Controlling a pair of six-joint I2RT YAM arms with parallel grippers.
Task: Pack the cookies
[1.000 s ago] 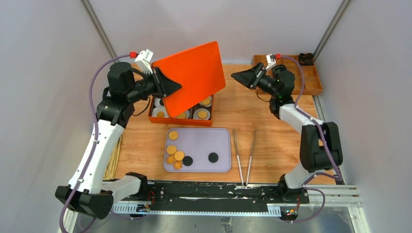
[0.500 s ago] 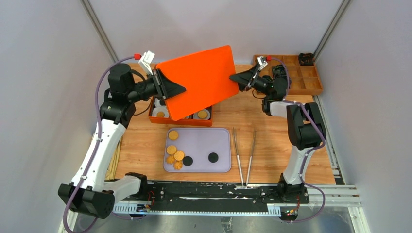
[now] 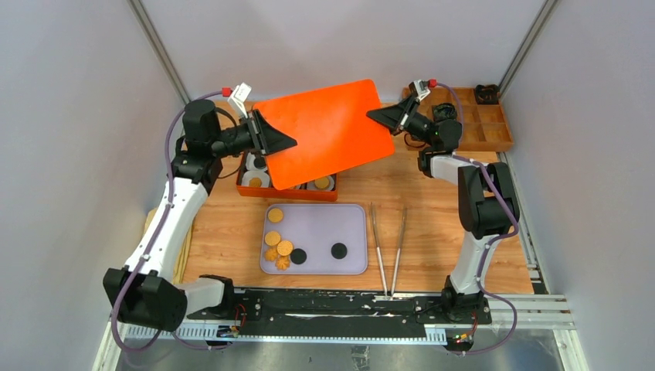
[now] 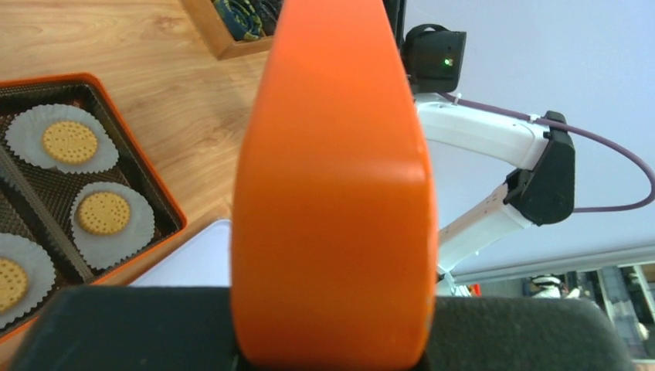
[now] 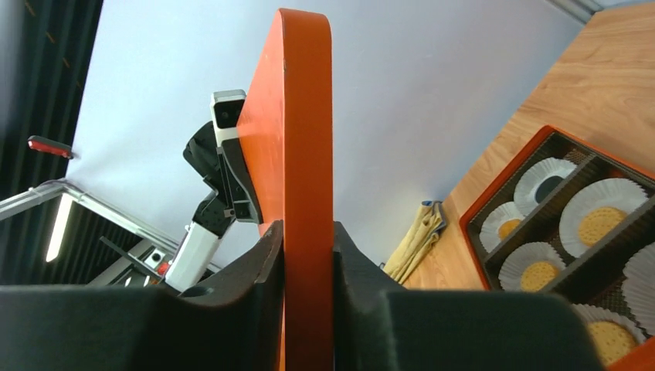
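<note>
While the left gripper (image 3: 286,142) and right gripper (image 3: 372,116) each clamp an opposite edge of one orange lid (image 3: 328,131), tilted above the orange box (image 3: 287,192) and hiding most of it, seven cookies (image 3: 276,214) — five golden-brown, two black — lie on the tray (image 3: 351,224).

Right gripper (image 5: 307,233) is clamped on the orange lid (image 5: 307,116), one finger on each face; I see the lid edge-on and upright. Left of the lid, the left gripper (image 5: 233,176) grips its far end. Right of the lid, an orange box (image 5: 506,175) sits on the bench (image 5: 595,85), with cookies (image 5: 601,225) in paper cups (image 5: 541,173). A yellow cloth (image 5: 421,229) lies between lid and box.
</note>
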